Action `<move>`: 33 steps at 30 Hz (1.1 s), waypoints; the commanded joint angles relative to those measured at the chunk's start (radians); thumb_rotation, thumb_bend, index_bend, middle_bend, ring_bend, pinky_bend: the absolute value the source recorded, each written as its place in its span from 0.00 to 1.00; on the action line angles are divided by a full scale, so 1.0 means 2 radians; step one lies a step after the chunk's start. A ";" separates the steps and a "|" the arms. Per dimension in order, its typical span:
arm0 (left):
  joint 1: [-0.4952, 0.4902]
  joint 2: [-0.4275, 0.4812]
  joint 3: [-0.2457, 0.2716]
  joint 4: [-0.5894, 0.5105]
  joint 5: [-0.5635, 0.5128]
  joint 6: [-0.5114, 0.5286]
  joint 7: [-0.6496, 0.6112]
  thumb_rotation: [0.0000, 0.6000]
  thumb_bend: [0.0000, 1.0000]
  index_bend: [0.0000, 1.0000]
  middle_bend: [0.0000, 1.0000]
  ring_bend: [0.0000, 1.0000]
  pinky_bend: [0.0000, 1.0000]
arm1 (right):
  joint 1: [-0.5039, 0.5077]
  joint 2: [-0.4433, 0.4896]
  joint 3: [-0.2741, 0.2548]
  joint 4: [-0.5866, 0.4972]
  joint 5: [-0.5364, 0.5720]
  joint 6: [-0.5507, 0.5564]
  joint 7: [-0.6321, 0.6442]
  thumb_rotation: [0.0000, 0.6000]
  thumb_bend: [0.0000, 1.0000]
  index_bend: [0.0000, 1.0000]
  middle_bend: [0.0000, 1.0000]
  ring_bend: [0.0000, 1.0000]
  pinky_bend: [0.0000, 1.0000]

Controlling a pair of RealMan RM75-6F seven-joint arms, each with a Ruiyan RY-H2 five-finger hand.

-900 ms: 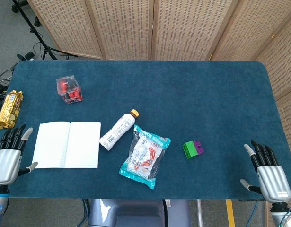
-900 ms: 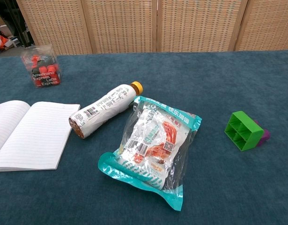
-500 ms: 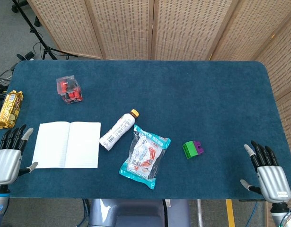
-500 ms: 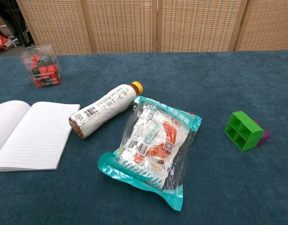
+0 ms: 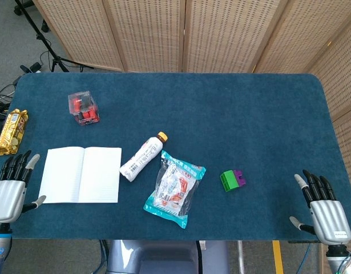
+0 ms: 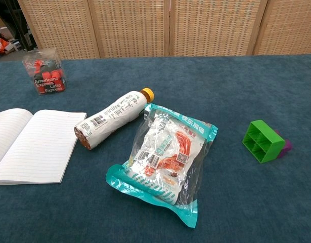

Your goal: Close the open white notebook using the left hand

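Observation:
The white notebook (image 5: 80,174) lies open and flat on the blue table near its front left; the chest view shows its lined pages (image 6: 31,146) at the left edge. My left hand (image 5: 8,190) hovers just left of the notebook at the table's front left corner, fingers spread, holding nothing and not touching the pages. My right hand (image 5: 325,208) is at the front right corner, fingers apart and empty. Neither hand shows in the chest view.
A white bottle with an orange cap (image 5: 142,157) lies just right of the notebook, beside a teal snack bag (image 5: 174,188). A green and purple block (image 5: 232,179) sits further right. A clear box of red items (image 5: 83,108) and a gold snack pack (image 5: 12,131) are at left.

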 commanded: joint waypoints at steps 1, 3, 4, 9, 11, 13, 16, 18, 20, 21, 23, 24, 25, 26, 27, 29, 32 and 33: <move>-0.001 0.001 0.002 -0.001 0.001 -0.003 0.000 1.00 0.00 0.00 0.00 0.00 0.00 | 0.000 0.000 0.000 0.000 0.000 0.001 0.002 1.00 0.00 0.00 0.00 0.00 0.00; -0.001 0.002 0.005 -0.003 -0.001 -0.008 0.000 1.00 0.00 0.00 0.00 0.00 0.00 | -0.001 0.002 0.001 0.000 0.003 0.001 0.006 1.00 0.00 0.00 0.00 0.00 0.00; -0.001 0.002 0.005 -0.003 -0.002 -0.010 0.001 1.00 0.00 0.00 0.00 0.00 0.00 | -0.001 0.002 0.001 0.000 0.004 0.001 0.009 1.00 0.00 0.00 0.00 0.00 0.00; -0.001 0.001 0.011 -0.006 0.005 -0.013 0.003 1.00 0.00 0.00 0.00 0.00 0.00 | -0.002 0.005 0.001 -0.002 0.002 0.004 0.013 1.00 0.00 0.00 0.00 0.00 0.00; -0.001 0.001 0.015 -0.006 0.009 -0.014 0.005 1.00 0.00 0.00 0.00 0.00 0.00 | -0.003 0.005 0.001 -0.003 0.000 0.006 0.012 1.00 0.00 0.00 0.00 0.00 0.00; -0.001 0.000 0.018 -0.005 0.012 -0.016 0.008 1.00 0.00 0.00 0.00 0.00 0.00 | -0.003 0.005 0.001 -0.003 0.000 0.006 0.012 1.00 0.00 0.00 0.00 0.00 0.00; 0.000 -0.002 0.022 -0.002 0.015 -0.018 0.011 1.00 0.00 0.00 0.00 0.00 0.00 | -0.003 0.005 0.001 -0.002 0.000 0.005 0.012 1.00 0.00 0.00 0.00 0.00 0.00; 0.000 -0.003 0.025 0.002 0.015 -0.021 0.012 1.00 0.00 0.00 0.00 0.00 0.00 | -0.002 0.005 0.001 -0.002 0.001 0.005 0.012 1.00 0.00 0.00 0.00 0.00 0.00; 0.000 -0.005 0.028 0.006 0.014 -0.026 0.013 1.00 0.00 0.00 0.00 0.00 0.00 | -0.002 0.004 0.001 -0.002 0.001 0.004 0.012 1.00 0.00 0.00 0.00 0.00 0.00; 0.000 -0.006 0.030 0.008 0.014 -0.029 0.013 1.00 0.00 0.00 0.00 0.00 0.00 | -0.002 0.004 0.002 -0.001 0.001 0.004 0.012 1.00 0.00 0.00 0.00 0.00 0.00; -0.001 -0.008 0.033 0.012 0.015 -0.032 0.014 1.00 0.00 0.00 0.00 0.00 0.00 | -0.002 0.004 0.002 -0.001 0.001 0.004 0.012 1.00 0.00 0.00 0.00 0.00 0.00; -0.001 -0.009 0.034 0.016 0.016 -0.033 0.014 1.00 0.00 0.00 0.00 0.00 0.00 | -0.002 0.004 0.002 -0.001 0.001 0.004 0.013 1.00 0.00 0.00 0.00 0.00 0.00; -0.001 -0.011 0.034 0.019 0.017 -0.033 0.014 1.00 0.00 0.00 0.00 0.00 0.00 | -0.002 0.005 0.002 -0.001 0.001 0.005 0.013 1.00 0.00 0.00 0.00 0.00 0.00; 0.000 -0.013 0.034 0.025 0.018 -0.033 0.013 1.00 0.00 0.00 0.00 0.00 0.00 | -0.002 0.005 0.002 -0.001 0.001 0.005 0.013 1.00 0.00 0.00 0.00 0.00 0.00; 0.000 -0.015 0.034 0.029 0.019 -0.032 0.012 1.00 0.00 0.00 0.00 0.00 0.00 | -0.003 0.005 0.002 -0.001 0.001 0.005 0.013 1.00 0.00 0.00 0.00 0.00 0.00; 0.000 -0.023 0.036 0.046 0.023 -0.031 0.008 1.00 0.00 0.00 0.00 0.00 0.00 | -0.003 0.005 0.002 -0.001 0.001 0.005 0.013 1.00 0.00 0.00 0.00 0.00 0.00; 0.001 -0.037 0.037 0.077 0.025 -0.030 -0.002 1.00 0.00 0.00 0.00 0.00 0.00 | -0.002 0.004 0.002 -0.001 0.000 0.005 0.013 1.00 0.00 0.00 0.00 0.00 0.00; 0.001 -0.041 0.037 0.085 0.025 -0.030 -0.007 1.00 0.00 0.00 0.00 0.00 0.00 | -0.002 0.004 0.001 -0.001 0.000 0.005 0.012 1.00 0.00 0.00 0.00 0.00 0.00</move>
